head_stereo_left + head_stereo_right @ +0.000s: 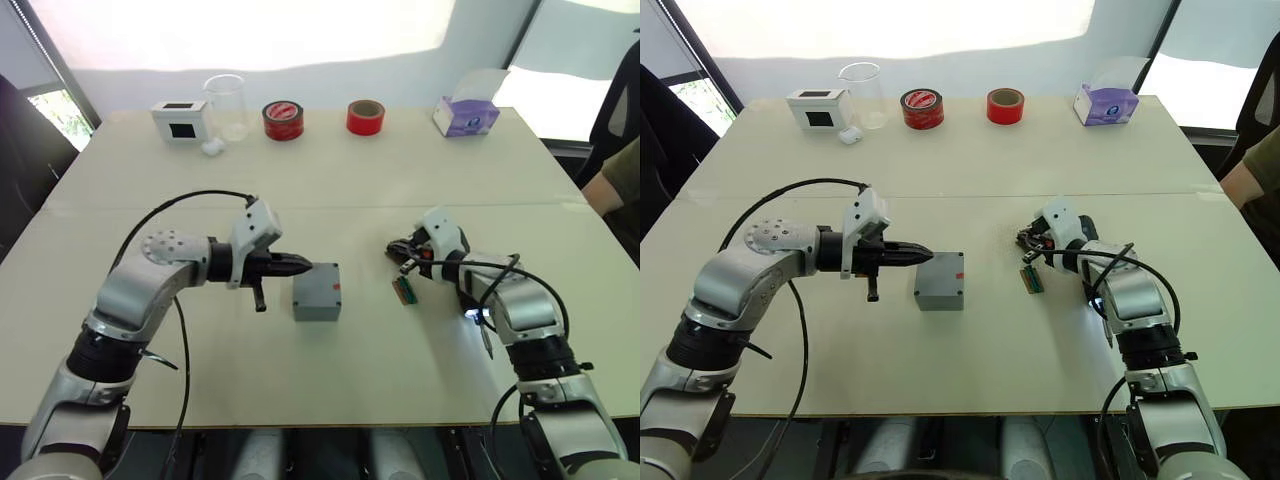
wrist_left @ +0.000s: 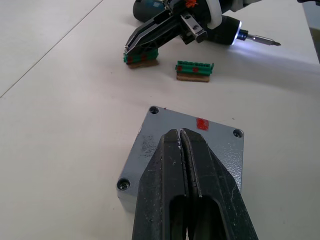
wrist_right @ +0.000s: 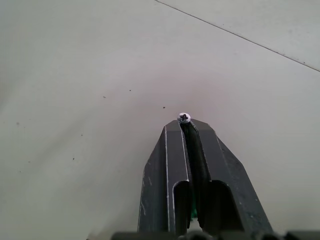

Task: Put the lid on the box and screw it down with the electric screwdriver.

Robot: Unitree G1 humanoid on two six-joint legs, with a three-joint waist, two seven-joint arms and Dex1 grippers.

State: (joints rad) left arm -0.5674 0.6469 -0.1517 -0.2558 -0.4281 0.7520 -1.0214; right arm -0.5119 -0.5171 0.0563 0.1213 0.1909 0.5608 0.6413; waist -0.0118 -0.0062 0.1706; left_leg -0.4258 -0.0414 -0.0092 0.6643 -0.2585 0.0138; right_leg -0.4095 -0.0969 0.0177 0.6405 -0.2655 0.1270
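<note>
The grey box (image 1: 317,291) stands mid-table with the lid (image 2: 170,135) lying flat on it. Screws show in three of the lid's corners and a red mark near its right edge. My left gripper (image 1: 302,265) is shut and empty, its tips over the box's left edge and hiding one corner. My right gripper (image 1: 398,252) is to the right of the box, shut, with a small screw (image 3: 184,118) pinched at its tips. The electric screwdriver (image 2: 222,31) lies beside my right forearm, its tip light on and its bit pointing away from the box.
Two small green pieces (image 2: 194,70) (image 2: 141,59) lie by my right gripper. Along the far edge stand a white box with a black window (image 1: 180,120), a clear beaker (image 1: 226,105), two red tape rolls (image 1: 283,120) and a tissue box (image 1: 466,115). A person's arm (image 1: 615,185) shows at the right.
</note>
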